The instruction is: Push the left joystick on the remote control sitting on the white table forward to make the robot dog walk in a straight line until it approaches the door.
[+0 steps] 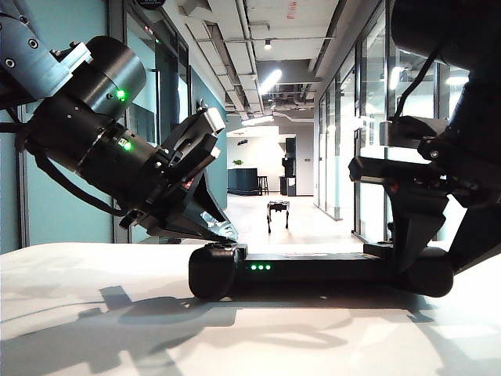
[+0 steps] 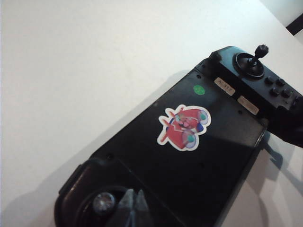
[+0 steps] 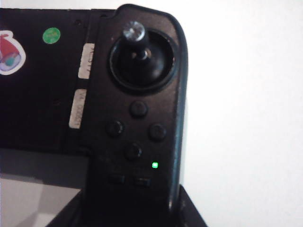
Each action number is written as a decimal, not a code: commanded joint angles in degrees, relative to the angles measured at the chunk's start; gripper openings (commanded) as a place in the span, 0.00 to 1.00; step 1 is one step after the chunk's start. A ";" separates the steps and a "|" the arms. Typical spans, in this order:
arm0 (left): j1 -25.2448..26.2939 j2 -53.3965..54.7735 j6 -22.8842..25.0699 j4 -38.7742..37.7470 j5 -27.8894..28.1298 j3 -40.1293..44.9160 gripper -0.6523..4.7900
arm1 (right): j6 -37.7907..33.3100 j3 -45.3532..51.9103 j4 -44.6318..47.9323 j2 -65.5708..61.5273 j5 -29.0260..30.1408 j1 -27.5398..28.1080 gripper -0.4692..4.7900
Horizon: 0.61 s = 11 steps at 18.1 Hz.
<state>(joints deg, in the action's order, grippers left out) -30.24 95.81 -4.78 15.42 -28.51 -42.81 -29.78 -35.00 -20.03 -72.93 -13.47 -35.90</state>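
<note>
The black remote control (image 1: 313,268) lies on the white table (image 1: 94,313), green LEDs lit on its front bar; a pinkish sticker (image 2: 183,126) marks its flat middle. My left gripper (image 2: 134,198) is shut, its tips pressed together right beside the cap of the left joystick (image 2: 104,202); in the exterior view the left gripper (image 1: 225,233) slants down onto the left handle. My right gripper (image 3: 130,215) is shut on the right handle, one dark finger on each side, below the twin thumbstick (image 3: 134,32). The robot dog (image 1: 278,213) stands far down the corridor.
A long corridor with glass walls (image 1: 344,149) and ceiling lights runs behind the table. Dark counters and stools (image 1: 254,182) stand at its far end. Four round buttons (image 3: 136,126) and a green light (image 3: 155,165) sit on the right handle.
</note>
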 commanded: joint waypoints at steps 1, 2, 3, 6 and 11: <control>0.00 -2.51 -0.20 -0.83 -1.97 -0.26 0.11 | 0.00 -0.22 1.05 0.24 0.28 -0.04 0.41; 0.00 -3.41 -0.17 -1.38 -1.95 -0.26 0.11 | 0.00 -0.22 1.07 0.24 0.28 -0.04 0.41; 0.00 -4.46 -0.15 -2.45 -1.92 -0.28 0.11 | 0.00 -0.22 1.09 0.24 0.22 -0.04 0.41; 0.00 -9.01 -0.09 -8.85 -2.27 -0.26 0.11 | 0.02 -0.22 1.11 0.24 0.07 -0.04 0.41; 0.00 -19.52 -0.20 -16.68 -2.05 -0.26 0.11 | 0.09 -0.22 1.09 0.24 -0.17 -0.02 0.41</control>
<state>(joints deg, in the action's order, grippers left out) -30.22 78.11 -4.80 0.93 -30.35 -42.89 -29.76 -35.00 -20.03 -72.93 -13.45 -35.90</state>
